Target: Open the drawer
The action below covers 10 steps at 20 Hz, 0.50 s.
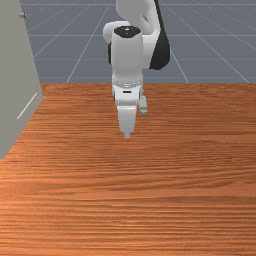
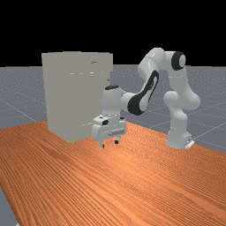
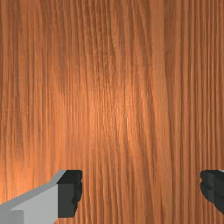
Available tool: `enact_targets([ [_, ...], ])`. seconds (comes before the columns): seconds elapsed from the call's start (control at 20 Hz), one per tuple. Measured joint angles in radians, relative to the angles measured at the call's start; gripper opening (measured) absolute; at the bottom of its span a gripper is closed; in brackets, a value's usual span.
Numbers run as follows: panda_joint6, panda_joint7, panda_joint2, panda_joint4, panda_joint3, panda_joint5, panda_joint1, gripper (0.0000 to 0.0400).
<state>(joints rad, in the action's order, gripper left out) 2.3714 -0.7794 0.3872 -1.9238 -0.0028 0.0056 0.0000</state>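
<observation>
- Far view: the orange-brown table carries the cabinet and runs out around its foot.
- The cabinet, pale grey and boxy, stands upright on the wood; the front view has it along that view's left edge.
- Well apart from the cabinet, toward the far view's right, is the base of the arm, which reaches back toward the cabinet.
- As for the drawer, it belongs to the cabinet, but which panel it is I cannot tell; a block juts out at the cabinet's top, on the far view's right.
- Beside the cabinet, apart from it and lower than its top, the gripper points down over the wood, touching nothing.
- High on the cabinet's side sits a small knob, above the gripper's level.
- In the wrist view, the fingers stand wide apart, with bare wood between them.
</observation>
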Motion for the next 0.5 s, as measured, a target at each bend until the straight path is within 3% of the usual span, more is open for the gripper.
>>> enact_targets([
  [0.05,-0.012,0.008,-0.001,-0.005,-0.010,-0.017,0.004,0.0249],
  [0.15,-0.036,0.044,-0.004,-0.014,-0.029,-0.025,0.001,0.0344],
  [0.25,-0.045,0.057,-0.006,-0.016,-0.036,-0.028,-0.001,0.0380],
  [0.3,-0.215,0.285,-0.088,-0.048,-0.055,-0.022,0.017,0.0234],
  [0.35,-0.353,0.506,-0.184,-0.030,-0.068,0.004,0.031,0.0143],
  [0.4,-0.439,0.722,-0.250,-0.007,-0.081,0.034,0.039,0.0088],
  [0.5,-0.520,1.144,-0.311,0.005,-0.104,0.101,0.041,0.0033],
])
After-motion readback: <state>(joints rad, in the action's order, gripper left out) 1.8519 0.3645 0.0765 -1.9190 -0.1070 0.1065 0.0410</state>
